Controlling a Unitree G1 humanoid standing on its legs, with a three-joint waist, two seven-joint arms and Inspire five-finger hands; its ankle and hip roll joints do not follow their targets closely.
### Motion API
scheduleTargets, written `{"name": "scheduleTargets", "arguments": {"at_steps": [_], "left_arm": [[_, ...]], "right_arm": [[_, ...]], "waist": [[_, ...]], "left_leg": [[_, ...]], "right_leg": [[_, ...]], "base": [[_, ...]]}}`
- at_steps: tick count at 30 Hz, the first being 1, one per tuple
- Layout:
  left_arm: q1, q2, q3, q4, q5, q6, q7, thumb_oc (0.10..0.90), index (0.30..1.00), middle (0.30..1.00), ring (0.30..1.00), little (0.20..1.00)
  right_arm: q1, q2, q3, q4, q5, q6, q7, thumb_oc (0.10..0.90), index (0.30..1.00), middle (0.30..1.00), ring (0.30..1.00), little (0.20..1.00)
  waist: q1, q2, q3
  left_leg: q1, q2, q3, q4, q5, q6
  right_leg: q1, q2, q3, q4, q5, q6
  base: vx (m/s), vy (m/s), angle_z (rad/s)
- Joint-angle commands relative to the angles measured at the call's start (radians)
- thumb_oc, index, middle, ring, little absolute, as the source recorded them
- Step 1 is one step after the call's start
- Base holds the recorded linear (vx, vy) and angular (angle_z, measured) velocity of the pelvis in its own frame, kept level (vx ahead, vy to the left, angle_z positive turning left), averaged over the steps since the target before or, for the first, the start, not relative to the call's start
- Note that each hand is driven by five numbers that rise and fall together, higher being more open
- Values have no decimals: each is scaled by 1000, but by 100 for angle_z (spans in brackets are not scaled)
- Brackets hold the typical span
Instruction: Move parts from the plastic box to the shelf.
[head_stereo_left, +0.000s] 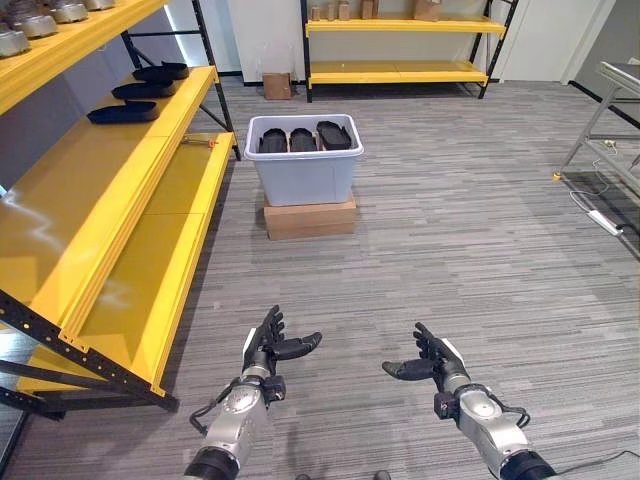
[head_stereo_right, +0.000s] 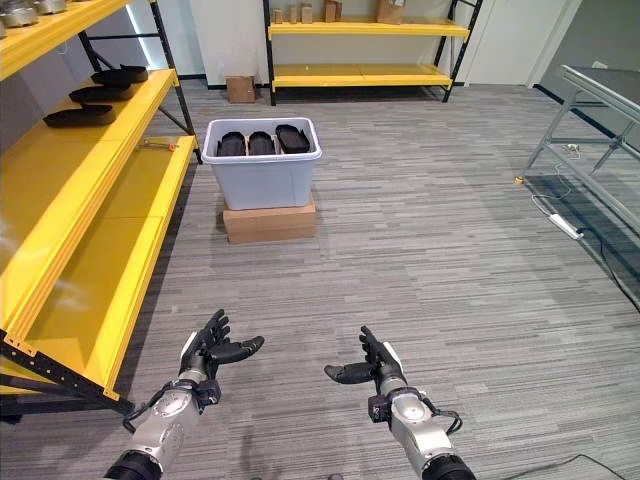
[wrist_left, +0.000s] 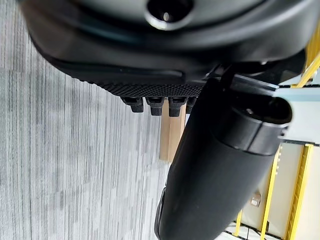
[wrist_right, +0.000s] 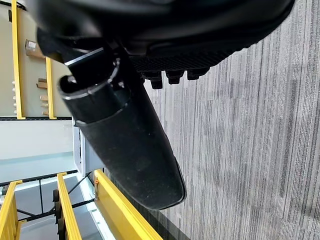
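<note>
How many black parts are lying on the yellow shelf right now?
3 black moulded parts, in a row on the yellow shelf's middle level. Three more remain in the grey plastic box.

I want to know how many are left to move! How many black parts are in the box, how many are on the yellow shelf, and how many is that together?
Black parts in the plastic box: 3
Black parts on the yellow shelf: 3
Total: 6
</note>
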Motion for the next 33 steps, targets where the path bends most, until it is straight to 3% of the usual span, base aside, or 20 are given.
{"name": "scheduleTargets", "arguments": {"at_steps": [1,6,23,27,29,33], "left_arm": [[-105,6,-26,-24,-46,18,-68,900,1000,1000,1000,1000],[-99,-12,-26,-15,-71,15,-23,900,1000,1000,1000,1000],[-109,-7,-44,-38,-38,27,-19,900,1000,1000,1000,1000],[-116,-7,-45,-39,-50,43,-33,900,1000,1000,1000,1000],[-112,-14,-44,-48,-90,63,-97,900,1000,1000,1000,1000],[-106,-9,-46,-56,-75,51,-101,900,1000,1000,1000,1000]], "right_arm": [[-123,-12,-8,-47,-8,-70,-17,900,1000,1000,1000,1000],[-132,-9,-7,-45,-16,-65,-21,900,1000,1000,1000,1000],[-129,-18,-5,-69,-40,-89,-27,900,1000,1000,1000,1000],[-127,-15,-3,-71,-37,-94,-18,900,1000,1000,1000,1000],[-121,-13,-2,-81,-26,-92,-10,900,1000,1000,1000,1000],[-108,1,-14,-98,5,-102,-10,900,1000,1000,1000,1000]], "waist": [[3,-1,-22],[3,4,-21],[7,1,-10],[9,0,-5],[8,-1,0],[6,6,8]], "left_leg": [[17,30,5,29,-80,-49],[20,29,3,26,-80,-48],[17,28,0,39,-86,-42],[13,27,-2,48,-90,-38],[11,26,-1,58,-95,-33],[3,25,0,78,-105,-17]], "right_leg": [[-2,-42,-3,80,-120,80],[0,-43,-6,79,-120,80],[-3,-49,-10,97,-126,83],[-8,-52,-9,113,-131,84],[-13,-57,-6,127,-134,86],[-35,-63,-3,208,-168,87]], "base": [[0,0,0],[0,0,0],[-2,3,0],[9,10,0],[68,68,2],[76,129,2]]}}
